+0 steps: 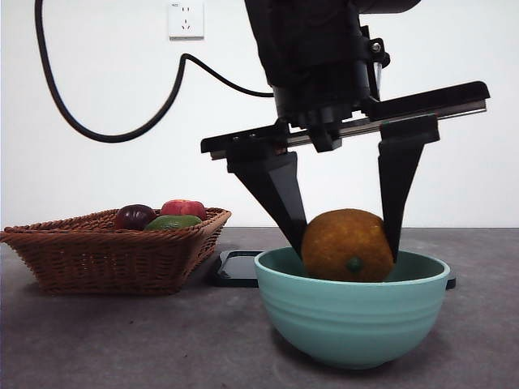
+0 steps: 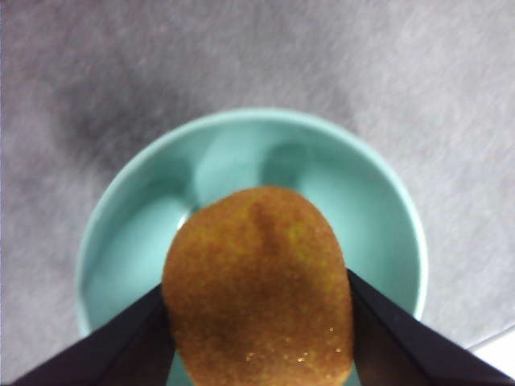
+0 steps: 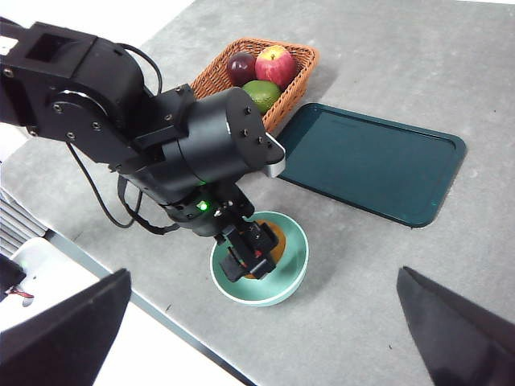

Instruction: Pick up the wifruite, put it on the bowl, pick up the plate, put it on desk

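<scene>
The orange-brown wifruite [image 1: 347,245] is held at the mouth of the mint-green bowl [image 1: 353,312] on the desk [image 1: 122,340]. My left gripper [image 1: 345,250] comes down from above, and its two black jaws press the fruit's sides, shut on it. In the left wrist view the wifruite [image 2: 257,289] fills the gap between the jaws over the bowl [image 2: 129,241]. The dark green plate [image 3: 370,165] lies flat behind the bowl [image 3: 294,273]. My right gripper [image 3: 264,271] hangs high above the desk, open and holding nothing.
A wicker basket [image 1: 105,251] stands at the left with a dark purple fruit [image 1: 134,216], a red apple [image 1: 185,208] and a green fruit [image 1: 173,221]. A black cable [image 1: 122,134] hangs along the white wall. The desk's edge runs close to the bowl in the right wrist view.
</scene>
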Tool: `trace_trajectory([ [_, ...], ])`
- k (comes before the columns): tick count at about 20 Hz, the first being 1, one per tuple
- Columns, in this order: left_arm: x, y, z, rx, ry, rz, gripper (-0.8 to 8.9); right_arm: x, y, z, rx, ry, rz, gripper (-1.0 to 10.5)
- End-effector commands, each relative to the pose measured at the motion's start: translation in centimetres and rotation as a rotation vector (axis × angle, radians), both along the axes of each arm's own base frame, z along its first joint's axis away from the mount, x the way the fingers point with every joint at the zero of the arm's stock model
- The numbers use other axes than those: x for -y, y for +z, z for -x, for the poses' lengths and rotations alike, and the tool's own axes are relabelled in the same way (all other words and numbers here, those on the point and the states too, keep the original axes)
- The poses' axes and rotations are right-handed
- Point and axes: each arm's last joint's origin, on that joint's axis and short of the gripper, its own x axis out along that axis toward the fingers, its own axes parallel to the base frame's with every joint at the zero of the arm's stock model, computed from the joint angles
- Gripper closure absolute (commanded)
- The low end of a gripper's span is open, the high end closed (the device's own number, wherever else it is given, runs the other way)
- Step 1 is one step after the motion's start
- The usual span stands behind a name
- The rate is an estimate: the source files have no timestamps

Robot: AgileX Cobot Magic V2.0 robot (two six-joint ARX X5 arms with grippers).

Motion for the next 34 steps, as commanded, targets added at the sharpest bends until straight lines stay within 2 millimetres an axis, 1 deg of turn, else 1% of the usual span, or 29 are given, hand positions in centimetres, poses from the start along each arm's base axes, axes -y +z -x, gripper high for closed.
trace_trajectory([
  [1, 0.9, -1.0, 0.0, -0.008, 0.001, -0.018, 5.99, 0.1, 0.5, 0.2, 0.036, 0.006, 0.002, 3.7],
  [5, 1.2, -2.2, -0.3, -0.023, 0.004, -0.043, 5.99, 0.1, 0.5, 0.2, 0.036, 0.007, 0.002, 3.7],
  [11, 1.0, -3.0, -0.9, -0.049, 0.007, -0.068, 5.99, 0.1, 0.5, 0.3, 0.035, 0.007, 0.002, 3.7],
  [14, 1.1, -3.8, -1.0, -0.08, -0.007, -0.071, 5.99, 0.1, 0.5, 0.3, 0.035, 0.007, 0.002, 3.7],
  [21, 1.2, -3.8, -1.0, -0.081, -0.023, -0.069, 5.92, 0.1, 0.5, 0.3, 0.035, 0.007, 0.002, 3.7],
  [22, 1.2, -3.8, -1.0, -0.079, -0.027, -0.067, 5.78, 0.1, 0.5, 0.3, 0.035, 0.007, 0.002, 3.7],
  [24, 1.2, -3.7, -1.1, -0.074, -0.04, -0.066, 4.99, 0.1, 0.5, 0.3, 0.035, 0.007, 0.002, 3.7],
  [27, 1.6, -2.7, -1.3, -0.054, -0.061, -0.047, 4.5, 0.1, 0.5, 0.3, 0.035, 0.007, 0.002, 3.7],
  [29, 2.0, -1.6, -1.4, -0.036, -0.077, -0.025, 3.78, 0.1, 0.5, 0.3, 0.035, 0.007, 0.002, 3.7],
  [32, 2.2, 0.6, -1.3, -0.007, -0.12, -0.051, 3.67, 0.1, 0.5, 0.3, 0.035, 0.007, 0.002, 3.7],
  [34, 1.9, 2.3, -1.2, 0.033, -0.136, -0.085, 3.66, 0.1, 0.5, 0.3, 0.038, 0.008, 0.005, 3.7],
])
